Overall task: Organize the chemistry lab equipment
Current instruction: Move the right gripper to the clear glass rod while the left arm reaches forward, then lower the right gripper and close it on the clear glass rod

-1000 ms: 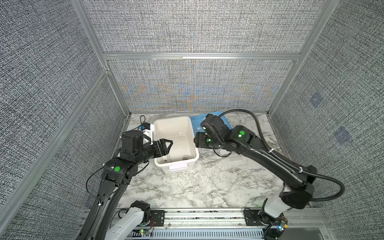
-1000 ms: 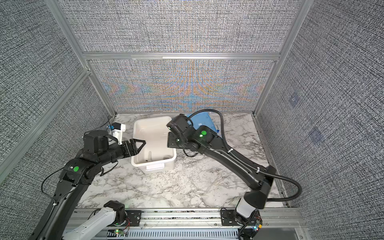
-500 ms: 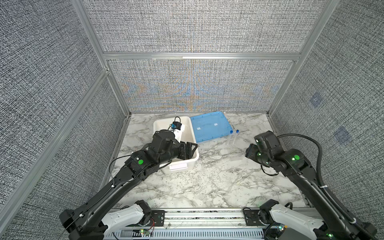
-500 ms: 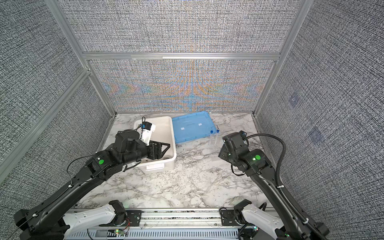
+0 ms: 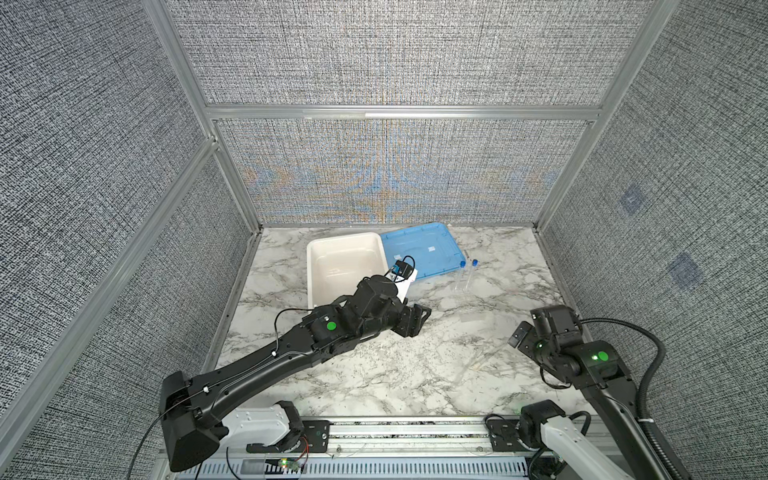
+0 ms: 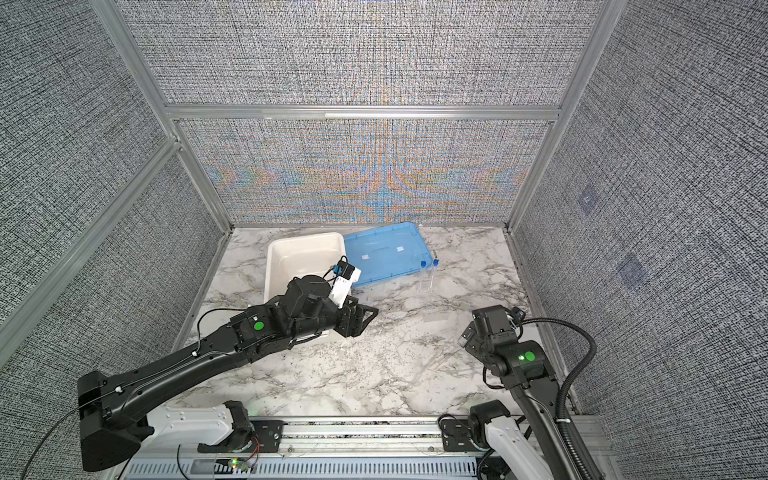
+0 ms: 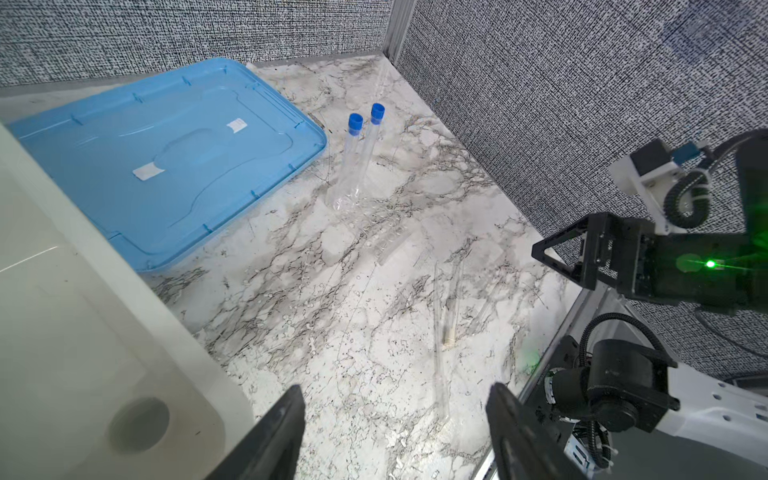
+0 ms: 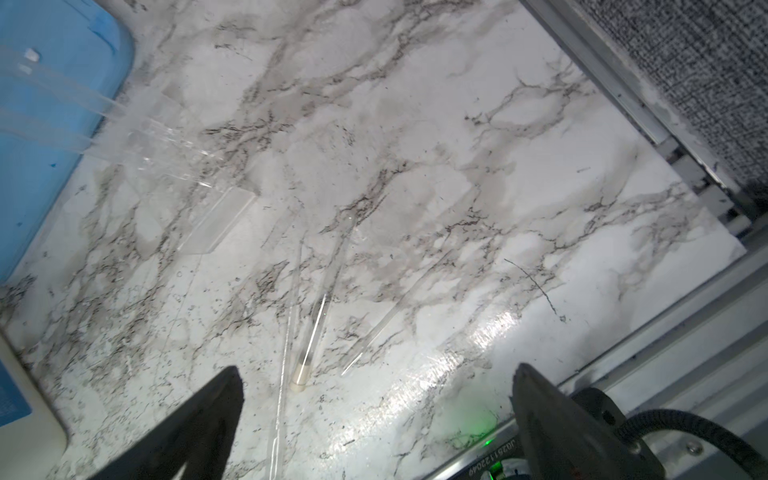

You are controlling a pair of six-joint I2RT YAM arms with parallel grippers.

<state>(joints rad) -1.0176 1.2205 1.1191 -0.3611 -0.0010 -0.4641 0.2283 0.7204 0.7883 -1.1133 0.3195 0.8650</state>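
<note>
Right wrist view shows my right gripper spread empty over a thin clear tube toward the tabletop front right corner, presumably to straddle it; my left gripper hangs parted, empty.

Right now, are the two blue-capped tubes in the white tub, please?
Out: both tubes sit beside the blue lid, apart from the white tub.

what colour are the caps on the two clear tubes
Blue. The caps on the two clear tubes show best in the left wrist view.
</note>
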